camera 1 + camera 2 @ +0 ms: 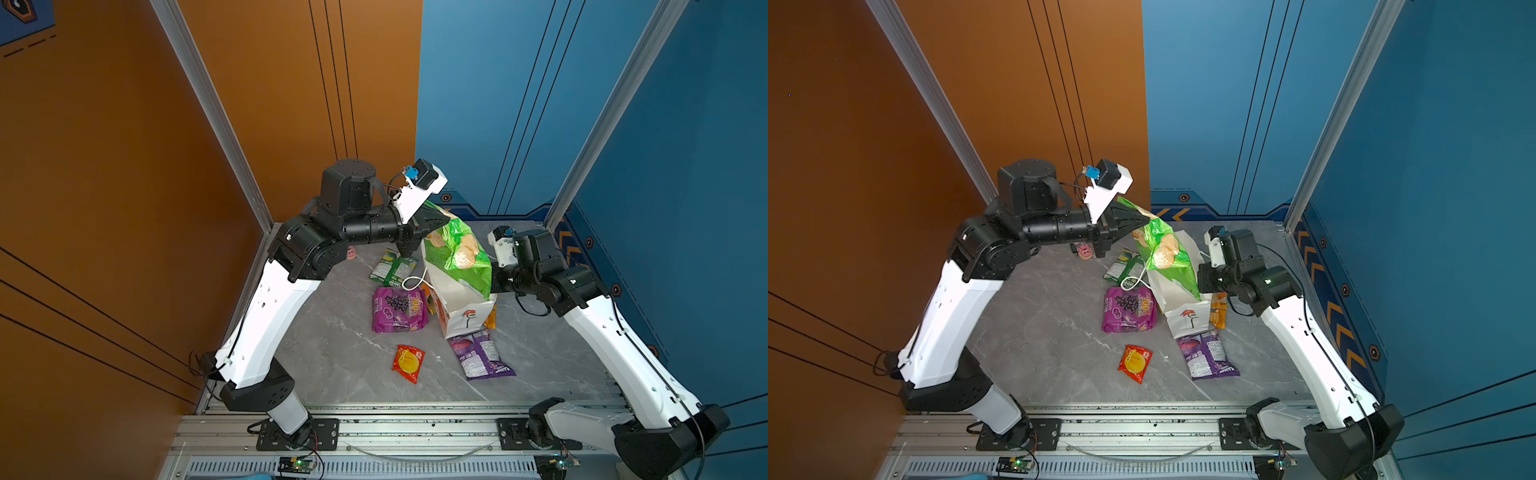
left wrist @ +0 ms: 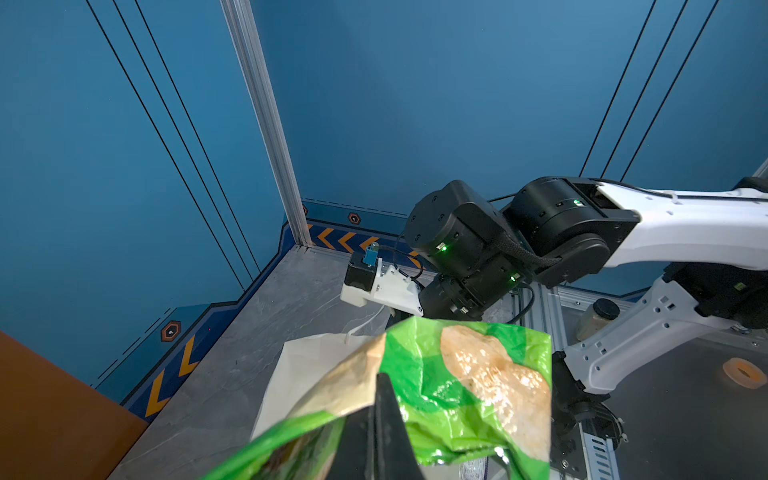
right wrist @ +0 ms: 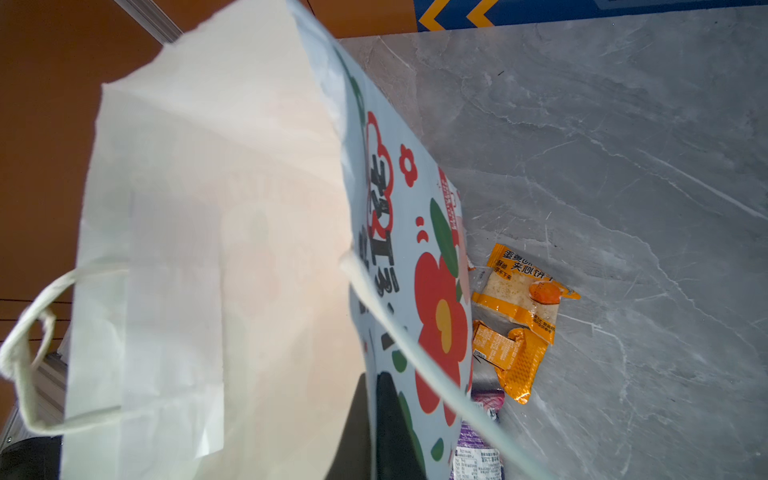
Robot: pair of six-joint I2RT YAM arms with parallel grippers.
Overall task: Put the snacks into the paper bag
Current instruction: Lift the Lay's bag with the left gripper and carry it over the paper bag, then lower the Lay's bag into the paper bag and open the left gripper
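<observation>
Nearest on the grey marbled table (image 1: 332, 365), a red-and-yellow foil packet (image 1: 408, 363) lies flat on its own. Just to its right a purple foil packet (image 1: 482, 356) lies label-side up, its far end right at the foot of the bag.

One step farther and we're mid-table. A purple grape-print bag (image 1: 399, 309) lies flat on the left. Beside it stands the white paper gift bag (image 1: 457, 297), mouth open, with the red flower on its near face. A white cord handle (image 1: 412, 282) droops over its left side. On the right, two orange sachets (image 3: 519, 299) lie just beside its base.

The right jaws are in there too, clamped on the bag's right-hand wall near the rim, paper pinched between them in the right wrist view. The top views hide them behind the chips.

Farther back, small green packets (image 1: 392, 268) lie left of the bag. Above them, the green crinkly chip bag (image 1: 461, 249) is up in the air! The left jaws are shut tight on its top edge, and it dangles over the open mouth. Whether its lower corner is inside the bag yet, I can't tell.

Far left, under the left arm, sits a pink pig-shaped charm (image 1: 1086, 251).
</observation>
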